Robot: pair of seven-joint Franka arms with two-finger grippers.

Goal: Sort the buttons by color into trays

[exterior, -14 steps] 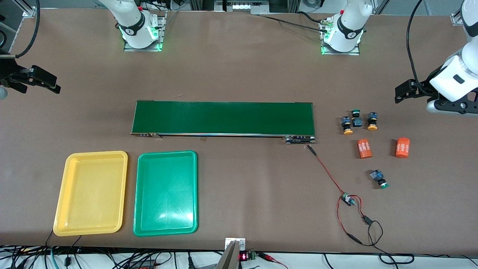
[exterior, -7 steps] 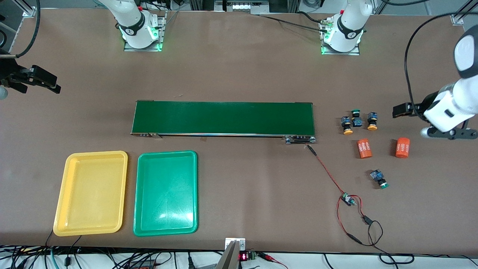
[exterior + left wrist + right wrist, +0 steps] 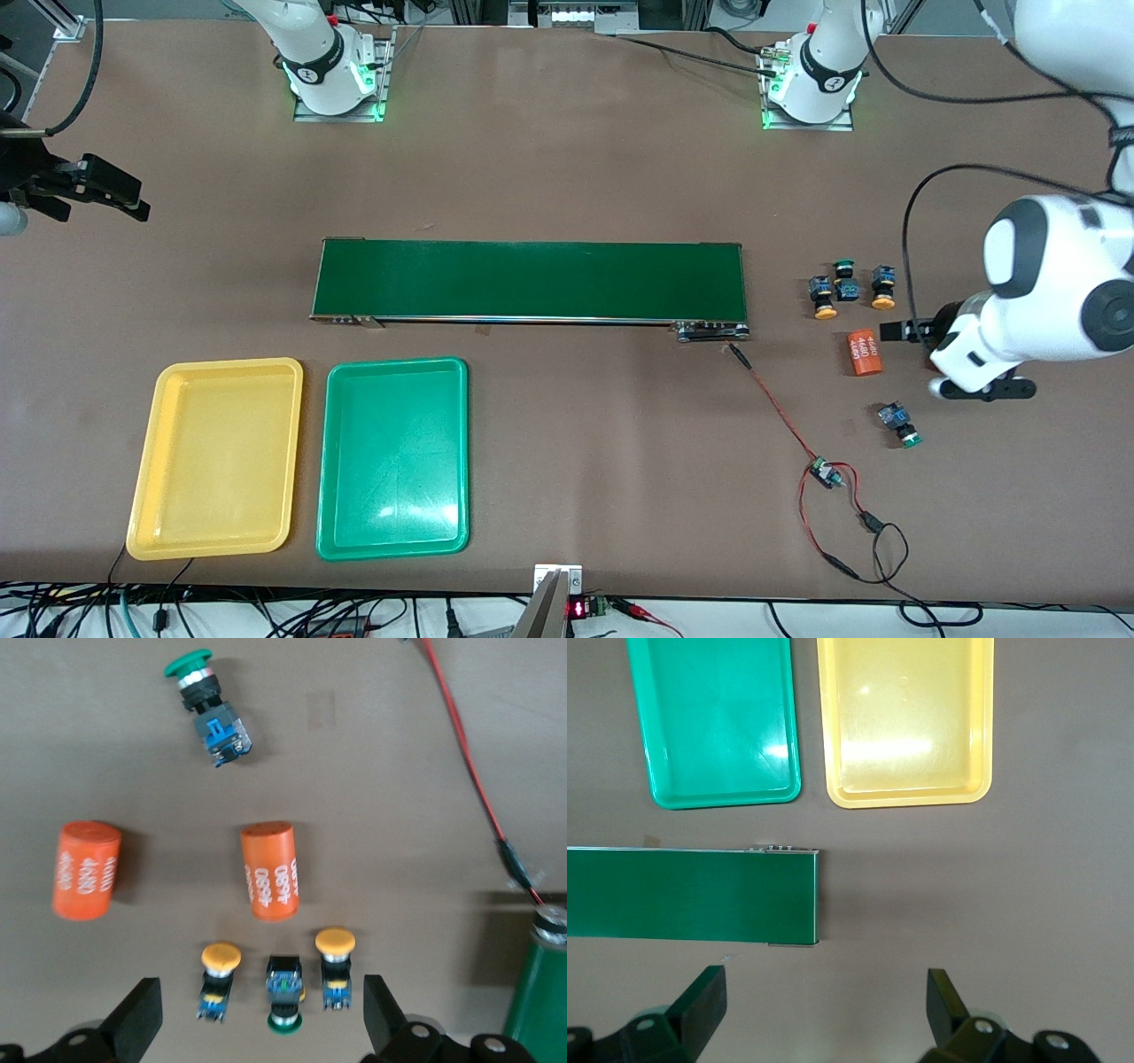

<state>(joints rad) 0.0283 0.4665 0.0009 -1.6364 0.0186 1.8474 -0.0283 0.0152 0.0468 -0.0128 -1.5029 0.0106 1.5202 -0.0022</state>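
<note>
Front view, left arm: reaches in from the left arm's end of the table, white forearm bent low, left gripper [image 3: 895, 331] over the ground beside an orange cylinder [image 3: 864, 352].
Front view, right arm: waits at its own table end, right gripper [image 3: 124, 197] up over bare tabletop.
Front view, buttons: three in a cluster [image 3: 849, 288] off the end of the dark-green belt [image 3: 530, 279], at the left arm's end; a fourth, a green-capped button [image 3: 899, 424], alone and nearer the camera.
Front view, trays: yellow tray [image 3: 217, 456] and green tray [image 3: 393, 456] side by side, nearer the camera than the belt, toward the right arm's end, both empty.
Left wrist view, fingers: black fingertips [image 3: 140, 1019] spread wide, nothing between.
Left wrist view, buttons: two orange-yellow caps [image 3: 221, 957] flank one green cap, all lying flat, long axes parallel, green cap pointing the reverse way.
Right wrist view, fingers: tips [image 3: 702, 999] released wide, holding nothing, clear of belt end and both trays.
</note>
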